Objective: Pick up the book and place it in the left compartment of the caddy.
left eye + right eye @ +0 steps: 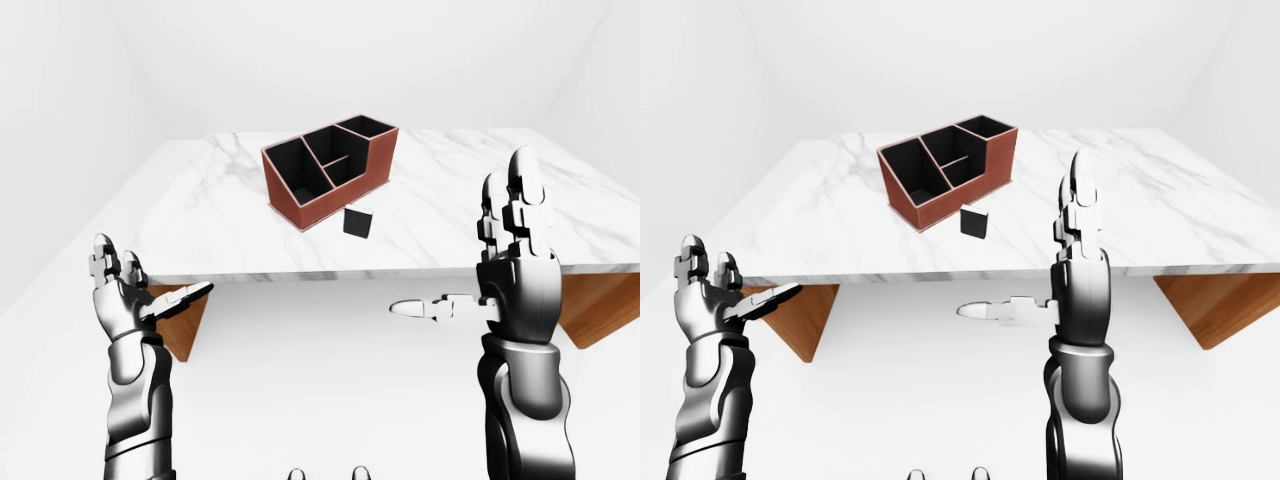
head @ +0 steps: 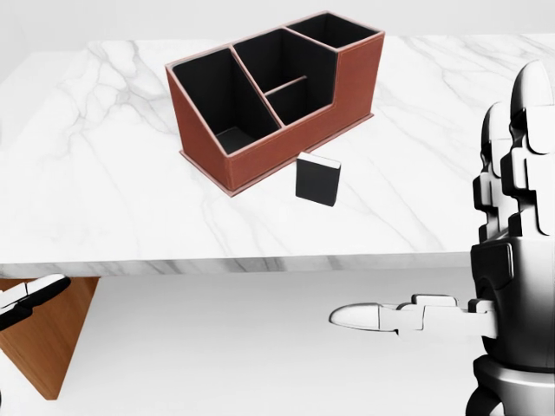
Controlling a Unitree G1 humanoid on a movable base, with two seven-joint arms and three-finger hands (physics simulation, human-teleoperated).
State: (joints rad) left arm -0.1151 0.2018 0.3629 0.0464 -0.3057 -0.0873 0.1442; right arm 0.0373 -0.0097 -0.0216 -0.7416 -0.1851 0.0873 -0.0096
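hands raised below the table (image 2: pixel 104 208) edge: left hand (image 1: pixel 125 295) and right hand (image 1: pixel 505 275), fingers spread apart, holding and touching nothing. book (image 2: pixel 317 179) upright on the marble, just beside the caddy (image 2: pixel 277 130).

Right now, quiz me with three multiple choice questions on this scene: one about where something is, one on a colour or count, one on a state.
1. In the head view, the book stands:
A. inside the caddy
B. on the marble table, below-right of the caddy
C. in a hand

2. The caddy walls outside are:
A. reddish brown
B. green
C. white

3. The right hand is:
A. shut on the book
B. open and empty
C. out of view

B: it stands on the table. A: brown outside, black inside. B: fingers spread, nothing held.
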